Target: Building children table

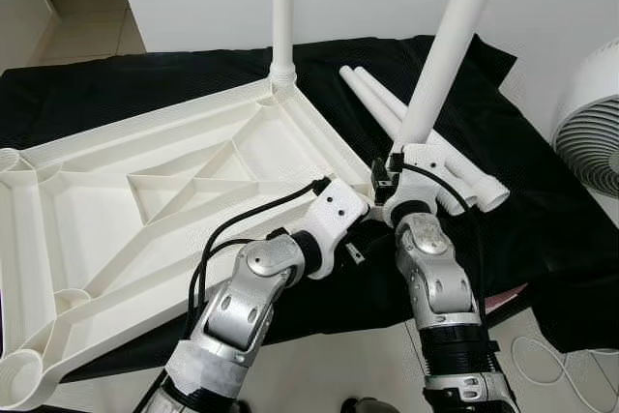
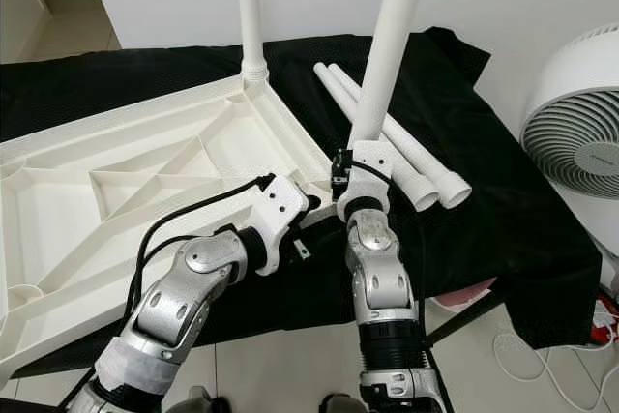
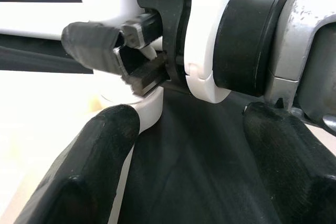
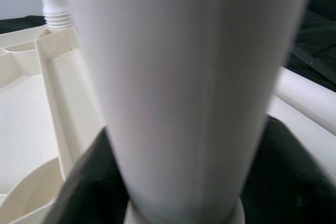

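Two silver arms reach out from the bottom of the head views. Closest is the left gripper [image 1: 360, 222], down low by the near corner of the big white plastic table top [image 1: 145, 210], which lies upside down on a black cloth [image 1: 542, 210]. Its two black fingers [image 3: 79, 182] are spread apart with nothing between them, right beside the other gripper.

Just past it, the right gripper [image 2: 356, 163] is closed around the bottom of a long white plastic leg [image 2: 387, 36]. That leg stands tall but leans a bit to the right. Its bottom end sits at the corner hole of the table top. I cannot tell if it is in the hole or just resting on it.

Further back, two more white legs [image 1: 406, 123] lie side by side on the cloth. Farthest away, one white leg [image 1: 282, 7] already stands up straight in the back corner. A round white fan [image 1: 592, 132] stands off to the right.

What could go wrong? The held leg leans, so it may go in crooked and get stuck. If the gripper lets go too soon, the leg could fall onto the loose legs. The two grippers are very close and might bump.
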Tool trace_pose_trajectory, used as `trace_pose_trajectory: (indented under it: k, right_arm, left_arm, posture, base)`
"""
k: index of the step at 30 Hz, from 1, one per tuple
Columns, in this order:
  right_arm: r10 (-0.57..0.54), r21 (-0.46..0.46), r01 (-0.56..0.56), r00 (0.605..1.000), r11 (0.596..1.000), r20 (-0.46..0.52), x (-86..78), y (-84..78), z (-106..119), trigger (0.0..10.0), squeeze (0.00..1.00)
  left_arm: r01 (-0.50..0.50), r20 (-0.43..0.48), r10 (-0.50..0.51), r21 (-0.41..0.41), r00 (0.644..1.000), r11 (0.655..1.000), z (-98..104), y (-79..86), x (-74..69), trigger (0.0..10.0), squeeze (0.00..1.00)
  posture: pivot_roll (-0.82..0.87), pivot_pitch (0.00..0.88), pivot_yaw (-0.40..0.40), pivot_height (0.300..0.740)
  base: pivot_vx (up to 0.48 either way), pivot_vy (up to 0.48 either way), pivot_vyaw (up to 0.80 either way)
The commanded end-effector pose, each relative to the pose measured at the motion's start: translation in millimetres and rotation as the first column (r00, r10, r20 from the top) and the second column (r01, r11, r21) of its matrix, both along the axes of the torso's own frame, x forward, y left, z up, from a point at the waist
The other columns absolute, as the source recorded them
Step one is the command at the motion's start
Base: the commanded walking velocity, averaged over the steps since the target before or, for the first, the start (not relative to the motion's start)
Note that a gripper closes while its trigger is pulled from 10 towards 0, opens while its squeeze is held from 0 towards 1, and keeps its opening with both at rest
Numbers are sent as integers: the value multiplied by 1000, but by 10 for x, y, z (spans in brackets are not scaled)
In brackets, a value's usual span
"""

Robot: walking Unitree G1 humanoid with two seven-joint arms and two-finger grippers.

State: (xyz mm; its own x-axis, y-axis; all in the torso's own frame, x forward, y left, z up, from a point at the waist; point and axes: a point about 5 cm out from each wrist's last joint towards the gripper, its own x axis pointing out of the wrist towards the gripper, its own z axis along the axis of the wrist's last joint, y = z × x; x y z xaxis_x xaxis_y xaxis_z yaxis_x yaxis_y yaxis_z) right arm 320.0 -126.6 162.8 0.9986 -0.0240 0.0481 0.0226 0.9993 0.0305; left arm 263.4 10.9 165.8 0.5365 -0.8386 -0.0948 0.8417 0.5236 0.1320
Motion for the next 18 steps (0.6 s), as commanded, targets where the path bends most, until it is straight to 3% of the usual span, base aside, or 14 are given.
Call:
trace_pose_trajectory:
  k: [1, 2, 5, 8, 9, 11, 13, 14, 16, 18]
  right_arm:
    - [60, 15, -60, 998, 998, -4, 2, 6, -25, 10000, 1000]
    - [60, 15, -60, 998, 998, -4, 2, 6, -25, 10000, 1000]
    - [238, -5, -238, 971, 971, 25, -4, 23, 30, 10000, 1000]
    - [284, -30, -284, 958, 958, 23, -4, 3, 37, 10000, 1000]
    - [330, -61, -328, 944, 943, 26, -3, -20, 52, 10000, 0]
    - [330, -61, -328, 944, 943, 26, -3, -20, 52, 10000, 0]
    - [460, -138, -453, 888, 881, 24, 3, -77, 89, 10000, 0]
    - [460, -138, -453, 888, 881, 24, 3, -77, 89, 10000, 0]
    - [542, -203, -528, 840, 825, 16, 20, -152, 114, 10000, 0]
    - [577, -221, -563, 817, 796, -4, 62, -216, 120, 10000, 0]
  left_arm:
    - [-41, 27, 41, -16, 999, 999, 45, -16, 7, 10000, 0]
    - [-41, 27, 41, -16, 999, 999, 45, -16, 7, 10000, 0]
    - [-45, 36, 45, -13, 998, 999, 50, -13, 13, 10000, 0]
    - [-45, 37, 45, -12, 998, 999, 51, -14, 15, 10000, 0]
    - [-44, 36, 44, -12, 998, 999, 53, -15, 17, 10000, 0]
    - [-44, 36, 44, -12, 998, 999, 53, -15, 17, 10000, 0]
    - [-40, 36, 41, -12, 999, 999, 56, -20, 25, 10000, 0]
    - [-40, 36, 41, -12, 999, 999, 56, -20, 25, 10000, 0]
    - [-39, 38, 39, -12, 999, 999, 60, -25, 33, 10000, 0]
    - [-37, 39, 37, -13, 999, 999, 66, -28, 39, 10000, 0]
  posture:
    - [-105, 61, 8, 740]
    - [-105, 61, 8, 740]
    - [-106, 56, 11, 740]
    - [-115, 62, 21, 740]
    - [-120, 68, 26, 740]
    - [-120, 68, 26, 740]
    - [-128, 72, 35, 740]
    - [-128, 72, 35, 740]
    - [-131, 73, 37, 740]
    - [-132, 73, 39, 740]
  base:
    - [0, 0, 0]
    - [0, 0, 0]
    - [0, 0, 0]
    - [0, 0, 0]
    - [0, 0, 0]
    - [0, 0, 0]
    - [0, 0, 0]
    - [0, 0, 0]
    - [0, 0, 0]
    - [0, 0, 0]
